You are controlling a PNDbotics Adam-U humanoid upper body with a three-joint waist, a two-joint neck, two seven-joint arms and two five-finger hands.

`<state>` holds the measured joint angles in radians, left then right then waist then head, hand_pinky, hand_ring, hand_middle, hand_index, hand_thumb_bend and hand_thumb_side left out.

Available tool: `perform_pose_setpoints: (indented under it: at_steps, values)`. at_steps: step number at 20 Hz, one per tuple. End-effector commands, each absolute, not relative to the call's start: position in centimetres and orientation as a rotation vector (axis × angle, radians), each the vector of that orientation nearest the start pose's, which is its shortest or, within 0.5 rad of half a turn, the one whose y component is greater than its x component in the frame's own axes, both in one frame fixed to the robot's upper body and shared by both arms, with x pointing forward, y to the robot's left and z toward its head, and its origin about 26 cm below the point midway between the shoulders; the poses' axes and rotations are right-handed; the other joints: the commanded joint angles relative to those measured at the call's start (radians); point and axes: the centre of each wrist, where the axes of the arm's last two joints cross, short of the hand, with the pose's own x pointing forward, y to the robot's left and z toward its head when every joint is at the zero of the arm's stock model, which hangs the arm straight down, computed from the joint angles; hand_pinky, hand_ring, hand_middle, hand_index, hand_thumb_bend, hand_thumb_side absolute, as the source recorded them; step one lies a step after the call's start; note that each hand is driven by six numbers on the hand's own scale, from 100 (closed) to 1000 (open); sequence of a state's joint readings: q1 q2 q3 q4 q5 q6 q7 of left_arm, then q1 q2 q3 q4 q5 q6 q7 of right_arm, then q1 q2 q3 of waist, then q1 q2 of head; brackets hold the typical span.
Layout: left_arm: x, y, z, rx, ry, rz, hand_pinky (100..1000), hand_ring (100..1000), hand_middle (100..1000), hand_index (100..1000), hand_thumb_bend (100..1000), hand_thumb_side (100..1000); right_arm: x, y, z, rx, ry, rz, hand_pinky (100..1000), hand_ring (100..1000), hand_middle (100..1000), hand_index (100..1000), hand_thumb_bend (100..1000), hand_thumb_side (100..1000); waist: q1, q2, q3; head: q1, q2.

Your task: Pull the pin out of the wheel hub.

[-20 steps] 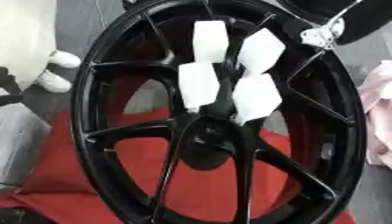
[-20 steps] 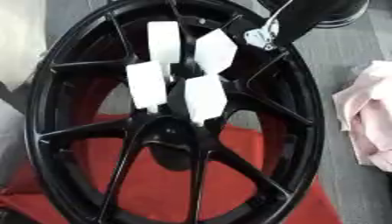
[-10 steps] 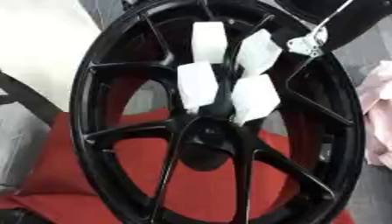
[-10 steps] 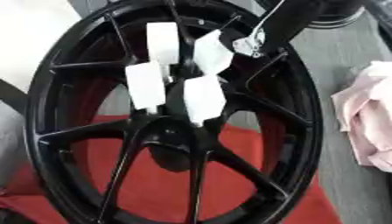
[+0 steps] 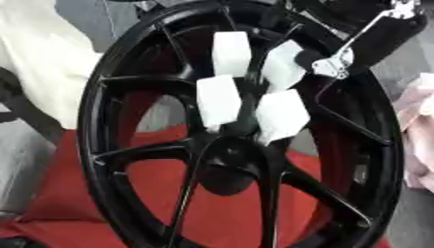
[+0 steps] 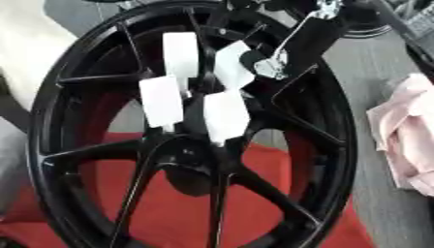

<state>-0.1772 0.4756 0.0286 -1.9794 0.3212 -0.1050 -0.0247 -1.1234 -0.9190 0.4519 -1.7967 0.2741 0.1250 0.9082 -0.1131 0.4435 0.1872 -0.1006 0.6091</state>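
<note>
A large black spoked wheel hub stands tilted and fills both views. Several white block-shaped pins stick out around its centre: one at the upper left, one at the upper right, one at the lower left and one at the lower right. My right hand, black with a silver joint, reaches in from the upper right. Its dark tip is right at the edge of the upper-right pin. The left hand shows in neither view.
A red cloth lies under the wheel. A pink cloth is bunched on the grey floor at the right. A white object stands behind the wheel's left rim. A dark round object sits at the far upper right.
My right hand has come slightly down and to the left, closer to the upper-right white pin. The wheel and its pins have stayed put.
</note>
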Motion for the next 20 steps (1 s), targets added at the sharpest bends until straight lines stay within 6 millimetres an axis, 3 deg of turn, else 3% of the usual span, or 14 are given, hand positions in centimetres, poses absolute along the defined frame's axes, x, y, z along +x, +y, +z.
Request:
perform_pose_setpoints:
  at_steps: [1, 20]
  values:
    - [28.5, 30.3, 18.9, -0.047, -2.242, -0.341, 759, 853, 770, 845, 206, 992, 31.6, -21.3, 40.6, -0.728, -1.447, 2.026, 923, 934, 889, 955, 100, 263, 0.006, -0.038, 0.001, -0.007, -0.010]
    - [28.6, 30.2, 18.9, -0.048, -2.237, -0.346, 759, 852, 769, 844, 207, 1000, 31.6, -21.8, 39.1, -0.679, -1.386, 2.038, 924, 944, 890, 952, 100, 268, -0.002, -0.028, 0.008, -0.013, -0.017]
